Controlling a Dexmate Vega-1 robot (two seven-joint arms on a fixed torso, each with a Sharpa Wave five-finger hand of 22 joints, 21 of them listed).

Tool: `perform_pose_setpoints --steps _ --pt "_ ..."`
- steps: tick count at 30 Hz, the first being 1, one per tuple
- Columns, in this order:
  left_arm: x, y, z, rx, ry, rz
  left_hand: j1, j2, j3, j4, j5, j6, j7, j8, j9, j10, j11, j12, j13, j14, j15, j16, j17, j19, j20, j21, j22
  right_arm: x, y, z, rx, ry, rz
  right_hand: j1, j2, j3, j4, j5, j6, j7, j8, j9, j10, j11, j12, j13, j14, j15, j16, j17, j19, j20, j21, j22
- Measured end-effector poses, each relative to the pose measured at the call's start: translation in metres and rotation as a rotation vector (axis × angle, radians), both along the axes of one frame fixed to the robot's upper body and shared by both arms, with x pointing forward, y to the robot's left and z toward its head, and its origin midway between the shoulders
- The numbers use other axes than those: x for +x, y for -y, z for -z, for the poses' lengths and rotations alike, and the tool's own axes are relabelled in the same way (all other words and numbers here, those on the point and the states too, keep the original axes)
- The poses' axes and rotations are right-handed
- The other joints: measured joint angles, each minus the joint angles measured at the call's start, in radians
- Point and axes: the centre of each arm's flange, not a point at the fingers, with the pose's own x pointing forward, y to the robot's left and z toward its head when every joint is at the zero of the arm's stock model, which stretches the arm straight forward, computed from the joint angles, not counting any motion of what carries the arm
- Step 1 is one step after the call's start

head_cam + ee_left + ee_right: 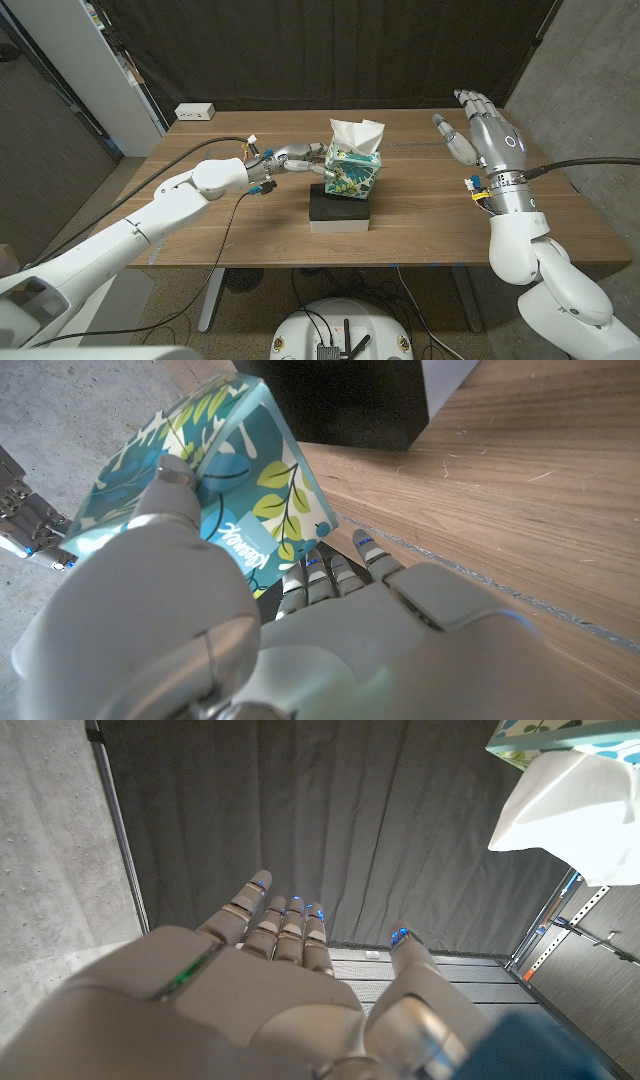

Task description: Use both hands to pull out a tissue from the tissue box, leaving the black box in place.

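**Head view: left hand gripping the tissue box, right hand waiting open**

Head view is showing the tissue box (354,171) held above the black box (339,207) at desk (420,225) centre, a tissue (357,134) sticking up. The left hand (296,159) is gripping the box at its 9 o'clock side; its fingers (170,475) are wrapping it, fingertips partly hidden. The right hand (480,128) is hovering at 3 o'clock, well apart, fingers spread, holding nothing.

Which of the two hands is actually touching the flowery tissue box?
The left hand: its fingers press against the side of the tissue box held above the black box. The right hand is raised with fingers spread, apart from it.
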Motion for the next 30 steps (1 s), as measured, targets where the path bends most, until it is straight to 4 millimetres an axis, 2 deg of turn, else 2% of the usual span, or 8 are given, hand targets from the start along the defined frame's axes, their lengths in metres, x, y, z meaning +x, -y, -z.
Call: perform_pose_setpoints --steps 12,16,20,25,30 --pt "0.002 0.000 -0.001 0.004 0.000 0.006 0.000 0.000 0.000 0.000 0.000 0.000 0.000 0.000 0.000 0.000 0.000 0.000 0.000 0.000 0.000 0.000 0.000 0.000 0.000 0.000 0.000 0.004 -0.017 -0.001 -0.037 -0.014 -0.019 0.000 0.000 0.000 0.000 0.000 0.000 0.000 0.000 0.004 0.000 0.000 0.000 0.000 0.000 0.000 0.000 0.002 0.000 0.000 0.000 0.006" --pt "0.003 0.000 -0.002 0.006 -0.002 0.008 0.000 0.000 0.000 0.000 0.000 0.000 0.000 0.000 0.000 0.000 0.000 0.000 0.000 0.000 0.000 0.000 0.000 0.000 0.000 0.000 0.000 0.004 -0.022 -0.002 -0.047 -0.018 -0.019 0.000 0.000 0.004 -0.004 0.000 0.000 0.000 0.000 0.005 0.000 0.000 0.000 0.000 0.000 0.000 0.000 0.002 0.003 0.011 0.000 0.006" --pt "0.004 0.001 -0.002 0.008 -0.004 0.011 0.000 0.000 0.000 0.000 0.000 0.000 0.000 0.000 0.000 -0.006 0.006 0.000 0.000 0.000 0.000 0.000 0.000 0.000 0.000 0.000 0.000 0.004 -0.028 -0.002 -0.058 -0.020 -0.025 0.005 0.005 0.004 -0.004 0.000 0.000 0.000 0.000 0.005 0.000 0.000 0.000 0.000 0.000 0.000 0.000 0.002 0.003 0.011 0.000 0.005" --pt "0.006 0.001 -0.001 0.012 -0.008 0.013 0.000 0.000 0.000 0.000 0.000 0.000 0.000 0.000 0.000 -0.006 0.006 0.000 0.000 0.000 0.000 0.000 0.000 0.000 0.000 0.000 0.000 0.004 -0.035 -0.003 -0.076 -0.018 -0.029 0.015 0.015 0.010 -0.010 0.000 0.000 0.000 0.000 0.005 0.007 0.007 0.000 0.000 0.028 0.019 0.011 0.002 0.019 0.045 -0.004 0.005" --pt "0.007 0.002 -0.001 0.013 -0.011 0.015 0.000 -0.001 0.000 0.000 0.000 -0.002 0.002 0.000 0.000 -0.005 0.006 0.000 0.000 0.000 0.000 0.000 0.000 0.000 0.000 0.000 0.000 0.004 -0.041 -0.005 -0.095 -0.018 -0.033 0.015 0.014 0.012 -0.012 0.000 0.004 0.004 0.000 0.005 0.012 0.013 0.000 0.000 0.035 0.023 0.015 0.002 0.025 0.058 -0.004 0.005"
